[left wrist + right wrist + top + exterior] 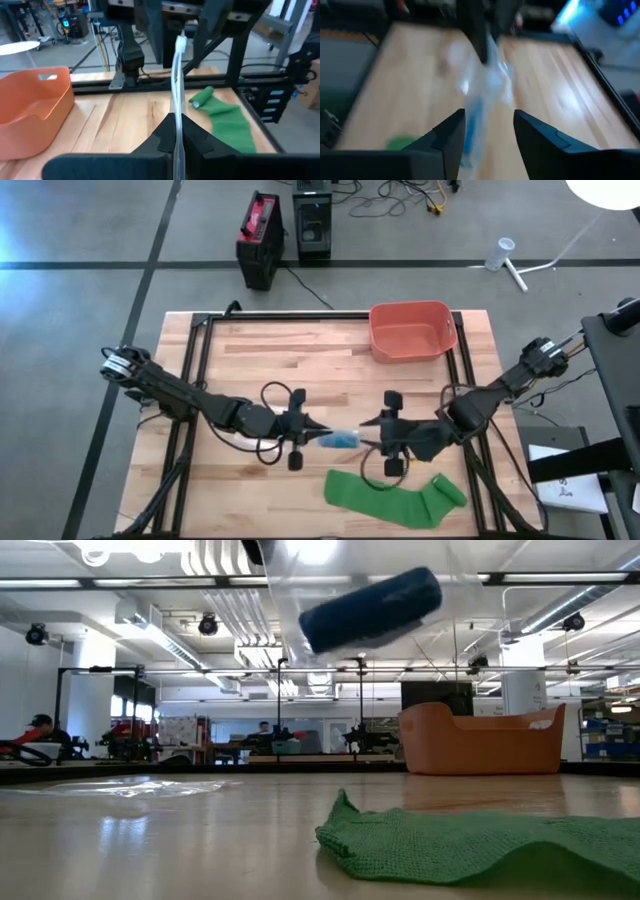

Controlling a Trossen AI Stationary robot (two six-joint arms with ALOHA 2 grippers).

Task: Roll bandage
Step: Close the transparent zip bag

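Pincers meet over mid-worktop with a bagged blue roll between them.
Left pincer [312, 430] is pressed together on the edge of a clear bag [178, 75], which hangs between the two arms above the worktop [300, 350]. A blue roll [370, 607] sits inside the bag, lifted clear of the wood in the low view. Right pincer [489, 131] is spread, its fingers [452, 132] on either side of the bag without closing on it. A green bandage [395, 495] lies flat and partly unrolled on the worktop near the front edge, below the right arm. An orange bin [410, 330] stands at the far side.
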